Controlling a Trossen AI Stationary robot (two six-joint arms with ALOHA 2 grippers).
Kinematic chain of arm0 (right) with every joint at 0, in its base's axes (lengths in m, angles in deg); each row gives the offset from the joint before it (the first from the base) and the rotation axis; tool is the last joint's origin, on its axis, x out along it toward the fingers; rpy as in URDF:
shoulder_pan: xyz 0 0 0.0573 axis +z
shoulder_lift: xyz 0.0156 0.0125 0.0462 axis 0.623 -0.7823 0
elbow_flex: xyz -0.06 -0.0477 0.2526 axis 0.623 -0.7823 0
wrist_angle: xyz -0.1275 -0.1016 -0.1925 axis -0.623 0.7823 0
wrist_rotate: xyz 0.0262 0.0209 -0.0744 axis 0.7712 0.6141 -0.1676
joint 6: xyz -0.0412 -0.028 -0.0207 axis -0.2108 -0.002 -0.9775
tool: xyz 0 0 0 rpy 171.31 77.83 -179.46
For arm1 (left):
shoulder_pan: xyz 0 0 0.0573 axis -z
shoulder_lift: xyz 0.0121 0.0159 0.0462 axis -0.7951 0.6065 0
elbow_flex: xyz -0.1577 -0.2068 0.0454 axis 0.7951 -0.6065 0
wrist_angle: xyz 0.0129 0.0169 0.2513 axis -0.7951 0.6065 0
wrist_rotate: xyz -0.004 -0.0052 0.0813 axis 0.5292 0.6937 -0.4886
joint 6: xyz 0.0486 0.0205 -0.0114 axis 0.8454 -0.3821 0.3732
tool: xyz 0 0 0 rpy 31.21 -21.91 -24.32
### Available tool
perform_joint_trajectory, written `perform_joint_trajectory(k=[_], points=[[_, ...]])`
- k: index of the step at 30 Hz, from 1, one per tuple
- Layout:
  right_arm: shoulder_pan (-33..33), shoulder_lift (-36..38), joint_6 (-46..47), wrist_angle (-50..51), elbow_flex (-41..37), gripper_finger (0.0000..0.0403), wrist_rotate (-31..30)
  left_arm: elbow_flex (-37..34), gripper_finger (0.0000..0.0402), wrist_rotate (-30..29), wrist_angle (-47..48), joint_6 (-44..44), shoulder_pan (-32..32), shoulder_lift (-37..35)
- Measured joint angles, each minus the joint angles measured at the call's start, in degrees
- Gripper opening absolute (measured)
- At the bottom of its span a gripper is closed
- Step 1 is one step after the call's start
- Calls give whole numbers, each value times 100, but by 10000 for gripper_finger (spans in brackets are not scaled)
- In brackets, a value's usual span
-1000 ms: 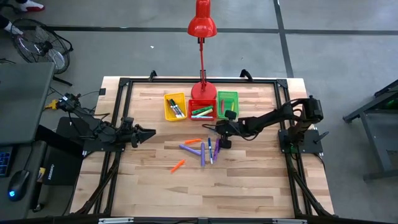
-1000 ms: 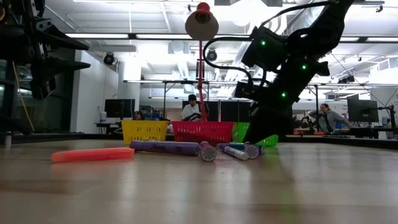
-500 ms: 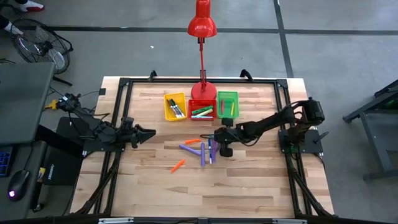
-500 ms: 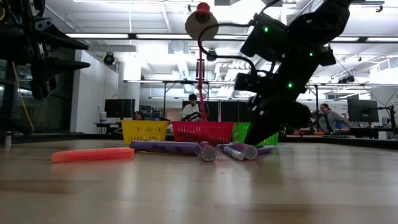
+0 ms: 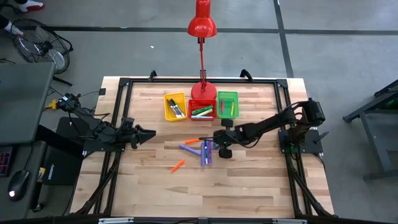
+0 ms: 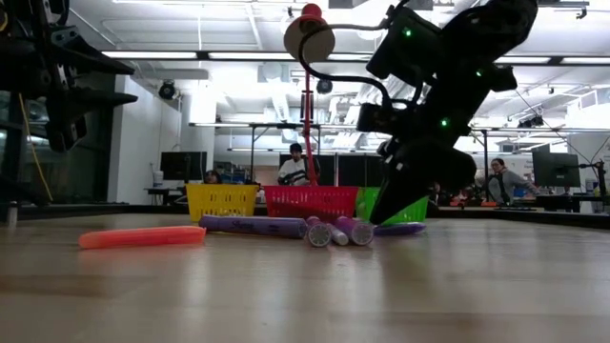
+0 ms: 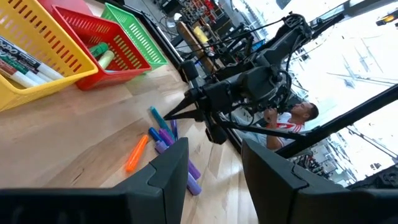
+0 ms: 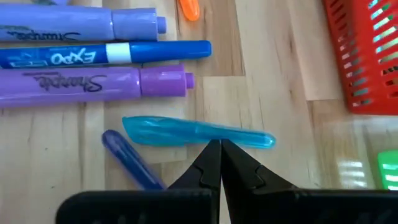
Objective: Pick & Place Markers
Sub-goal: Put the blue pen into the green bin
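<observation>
Several markers lie flat side by side on the wooden table [image 5: 249,180]: a lilac one [image 8: 81,25], a blue one [image 8: 106,55], a purple one [image 8: 93,82], a teal one [image 8: 193,132] and a dark blue one [image 8: 130,163]. An orange marker [image 5: 178,165] lies apart, nearer the front edge. My right gripper [image 8: 219,149] is shut and slants down beside the teal marker. My left gripper [image 5: 149,132] stays level over the table's left side, open, with nothing between its fingers. My right gripper has its shut fingertips [image 8: 211,155] against the teal marker's long side [image 8: 214,138], a little toward its thin end. It comes slanting down from the table's right. Nothing is pinched. The marker lies flat on the table beside the purple one.
Three small bins stand in a row at the back: yellow [image 5: 175,106] with markers, red [image 5: 202,111] with markers, green [image 5: 227,104]. A red desk lamp [image 5: 202,25] rises behind the red bin. A black frame [image 5: 124,82] runs round the table.
My right gripper, shut throughout, has swung toward the table's near edge and risen a little. In the low view the cluster's cap ends have slid closer together, toward the other markers. The orange marker has stayed put.
</observation>
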Motion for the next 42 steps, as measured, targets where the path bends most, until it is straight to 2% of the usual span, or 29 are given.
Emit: perform_joint_trajectory(k=[6, 8, 14, 17, 21, 26, 32, 37, 42], points=[[0, 9, -194, 839, 635, 0, 95, 0, 147, 0, 0, -2, 2, 1], [0, 11, 17, 1177, 891, 0, 242, 0, 147, 0, 0, -19, 2, -1], [-73, 17, 2595, 2426, 1714, 0, 1110, 0, 147, 0, 0, -196, 2, -1], [-105, 17, 3737, 2480, 1926, 1, 1494, 0, 147, -1, 1, -108, 1, 1], [-105, 22, 4974, 2415, 1980, 1, 1529, 0, 147, 25, 0, -70, 0, -1], [-105, 22, 5054, 2576, 1947, 25, 1592, 0, 147, 390, -13, 6, 0, 1], [-359, 20, 4870, 2719, 1945, 109, 1523, 17, 147, 707, 26, 59, 0, -1], [-640, -241, 4334, 2401, 1945, 169, 1755, 20, 147, 778, 24, 119, 1, -1], [-737, -658, 4429, 2432, 1945, 182, 1908, 22, 147, 780, 26, 196, 1, -1]])
